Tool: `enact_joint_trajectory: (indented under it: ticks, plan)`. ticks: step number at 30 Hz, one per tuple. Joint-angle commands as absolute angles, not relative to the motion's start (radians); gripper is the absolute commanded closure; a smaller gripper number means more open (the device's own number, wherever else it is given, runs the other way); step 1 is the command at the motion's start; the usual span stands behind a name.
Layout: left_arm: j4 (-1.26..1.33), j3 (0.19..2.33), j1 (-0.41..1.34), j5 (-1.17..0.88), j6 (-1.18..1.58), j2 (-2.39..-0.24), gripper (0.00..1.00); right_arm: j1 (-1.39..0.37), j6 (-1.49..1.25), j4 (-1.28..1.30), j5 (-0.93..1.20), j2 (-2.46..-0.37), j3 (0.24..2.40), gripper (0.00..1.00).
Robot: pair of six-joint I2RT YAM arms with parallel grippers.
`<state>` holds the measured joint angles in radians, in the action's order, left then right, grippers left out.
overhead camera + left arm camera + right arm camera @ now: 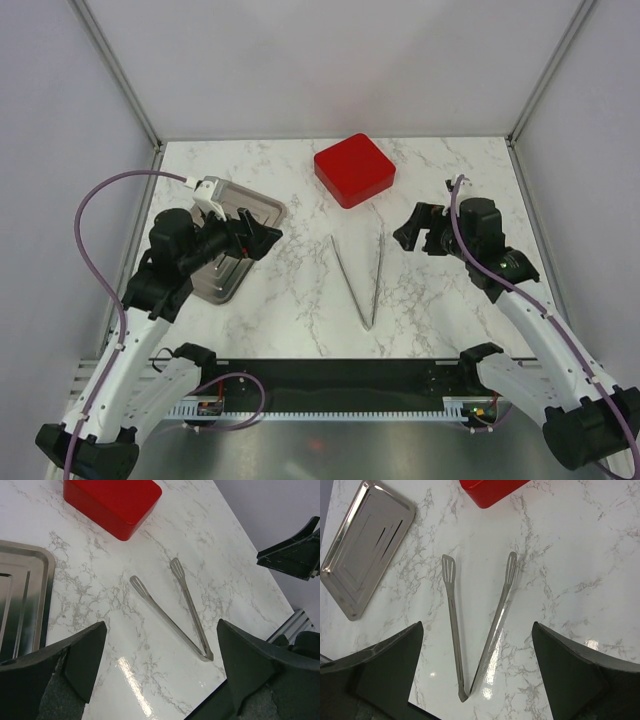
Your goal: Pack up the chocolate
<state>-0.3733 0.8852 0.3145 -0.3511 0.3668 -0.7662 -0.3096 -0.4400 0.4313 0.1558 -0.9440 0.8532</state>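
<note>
No chocolate pieces show in any view. A closed red square box (pixel 354 168) sits at the table's back centre; it also shows in the left wrist view (pixel 112 502) and the right wrist view (pixel 490 489). Steel tongs (pixel 362 280) lie open in a V on the marble, hinge toward me, and show in the left wrist view (pixel 172 612) and the right wrist view (pixel 477 630). My left gripper (pixel 268 236) hovers open and empty over the tray's right edge. My right gripper (pixel 408 232) hovers open and empty to the right of the tongs.
An empty steel tray (pixel 235 250) lies at the left, partly under my left arm; it also shows in the left wrist view (pixel 22 605) and the right wrist view (pixel 367 545). White walls enclose the table on three sides.
</note>
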Motion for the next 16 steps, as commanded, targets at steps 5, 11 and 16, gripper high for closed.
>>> enact_joint_trajectory:
  ticks: [5,11,16]
  plan:
    - [-0.341,0.845,0.314,-0.377,0.291,-0.746,0.0,-0.31,-0.419,0.448,0.091,-0.888,0.842,0.02]
    - [-0.341,0.831,0.316,-0.351,0.284,-0.716,0.0,-0.31,-0.403,0.437,0.064,-0.9,0.844,0.02]
    - [-0.341,0.83,0.314,-0.348,0.282,-0.712,0.0,-0.31,-0.402,0.426,0.061,-0.907,0.85,0.02]
